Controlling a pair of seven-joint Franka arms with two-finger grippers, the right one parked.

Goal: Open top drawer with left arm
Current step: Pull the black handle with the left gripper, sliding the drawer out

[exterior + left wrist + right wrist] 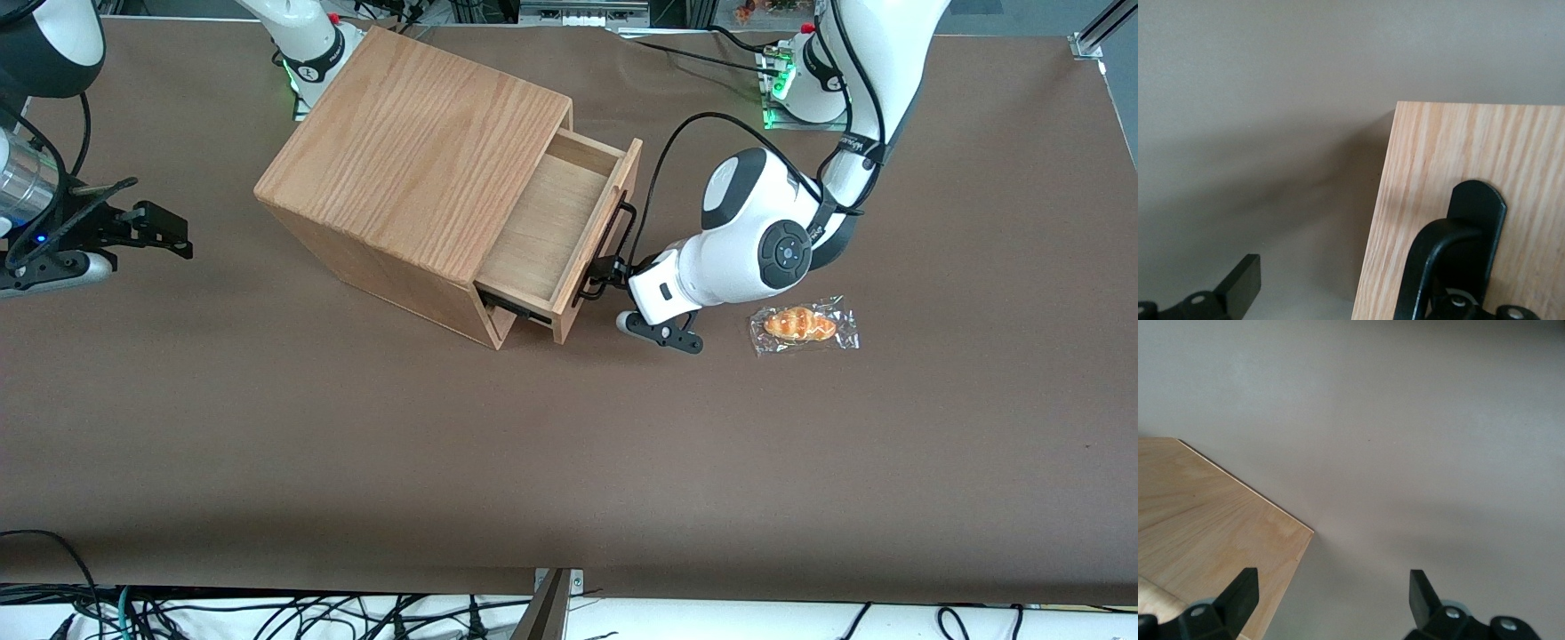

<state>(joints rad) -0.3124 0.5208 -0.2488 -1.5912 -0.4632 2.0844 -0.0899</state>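
The light oak cabinet (418, 142) stands on the brown table, farther from the front camera than the table's middle. Its top drawer (547, 231) is pulled partly out, and its bare wooden floor shows. The thin black bar handle (620, 233) is on the drawer front. My left arm's gripper (613, 277) is at the handle's nearer end, open. In the left wrist view the drawer front (1451, 153) and handle (1431, 267) fill one side. One finger (1238, 288) hangs free over the table. The other finger is hidden at the handle.
A wrapped bread roll (803, 324) lies on the table just beside the working arm's wrist, toward that arm's end. The parked arm's gripper (133, 227) is at the other end of the table. The cabinet's wood (1205, 513) shows in the right wrist view.
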